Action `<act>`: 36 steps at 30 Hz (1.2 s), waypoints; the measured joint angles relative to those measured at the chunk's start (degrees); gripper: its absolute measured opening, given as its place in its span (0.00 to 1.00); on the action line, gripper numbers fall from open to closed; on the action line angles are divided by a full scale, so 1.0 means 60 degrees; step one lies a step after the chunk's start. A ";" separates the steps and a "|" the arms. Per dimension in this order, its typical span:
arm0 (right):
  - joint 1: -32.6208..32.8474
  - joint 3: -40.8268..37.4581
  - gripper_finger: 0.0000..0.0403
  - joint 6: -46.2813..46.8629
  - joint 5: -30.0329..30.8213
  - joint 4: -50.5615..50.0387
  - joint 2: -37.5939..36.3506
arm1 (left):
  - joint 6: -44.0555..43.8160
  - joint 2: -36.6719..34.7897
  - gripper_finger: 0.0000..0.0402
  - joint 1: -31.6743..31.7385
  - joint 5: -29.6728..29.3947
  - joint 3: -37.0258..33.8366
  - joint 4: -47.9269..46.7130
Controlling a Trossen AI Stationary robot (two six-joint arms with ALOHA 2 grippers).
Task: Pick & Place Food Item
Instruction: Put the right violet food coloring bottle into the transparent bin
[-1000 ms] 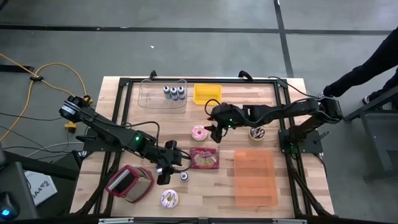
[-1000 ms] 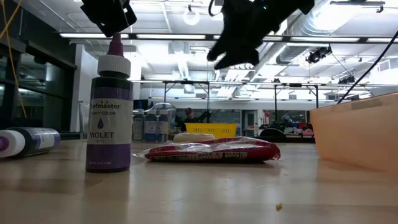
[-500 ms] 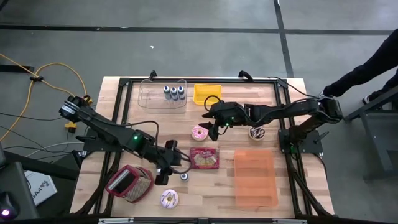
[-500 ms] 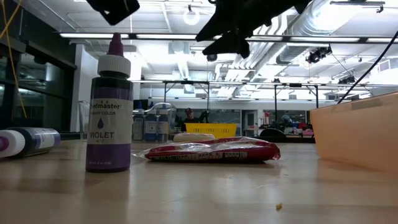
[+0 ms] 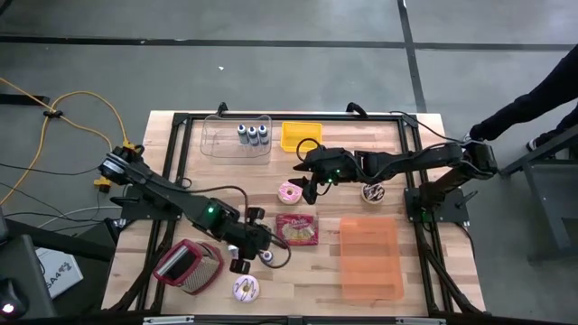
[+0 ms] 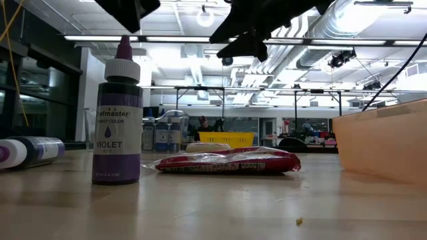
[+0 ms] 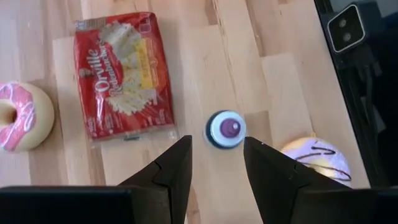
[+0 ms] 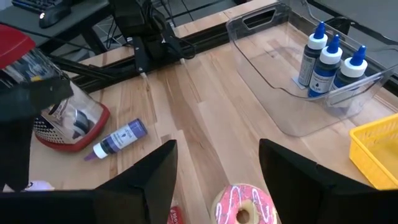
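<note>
right now both arms are up in the air over the wooden table (image 5: 172, 190), and no food has been picked up yet.

the right gripper (image 5: 308, 187) is held tilted, well above and beside the pink donut (image 5: 290, 192), near the middle of the table. its two fingers are wide apart with nothing between them, and the wrist view shows the pink donut low in the picture. this looks like a pause.

the left gripper (image 5: 248, 255) hangs low over the small violet bottle (image 7: 226, 128), which stands up straight just beside the red popcorn bag (image 5: 297, 229). its fingers (image 7: 171, 171) are a little apart and hold nothing. the bottle top shows just past the gap between them. a second donut (image 5: 246, 288) with dark stripes lies close by, near the table's front edge.

the orange bin (image 5: 370, 257) sits empty to the right of the popcorn bag, so it is likely the place to put the food, but that is only a guess.

next, the left gripper should move to the striped donut, close softly on it, then lift it and carry it over. it should squeeze gently, since a donut is likely soft and could squash or slip.
</note>
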 joint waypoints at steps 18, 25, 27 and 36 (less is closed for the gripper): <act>-0.0003 0.0000 0.53 0.0000 0.0004 -0.0012 0.0004 | -0.0328 0.0501 0.34 0.0004 0.0247 0.0007 -0.0019; 0.0000 0.0000 0.53 0.0000 0.0004 -0.0009 0.0004 | -0.0348 0.0487 0.34 0.0004 0.0368 0.0006 0.0000; 0.0000 0.0000 0.53 0.0000 0.0004 -0.0009 0.0004 | -0.0350 0.0487 0.34 -0.0011 0.0398 0.0006 -0.0015; -0.0003 0.0000 0.53 0.0000 0.0004 -0.0009 0.0004 | -0.0132 0.0487 0.34 0.0021 0.0897 0.0006 -0.0164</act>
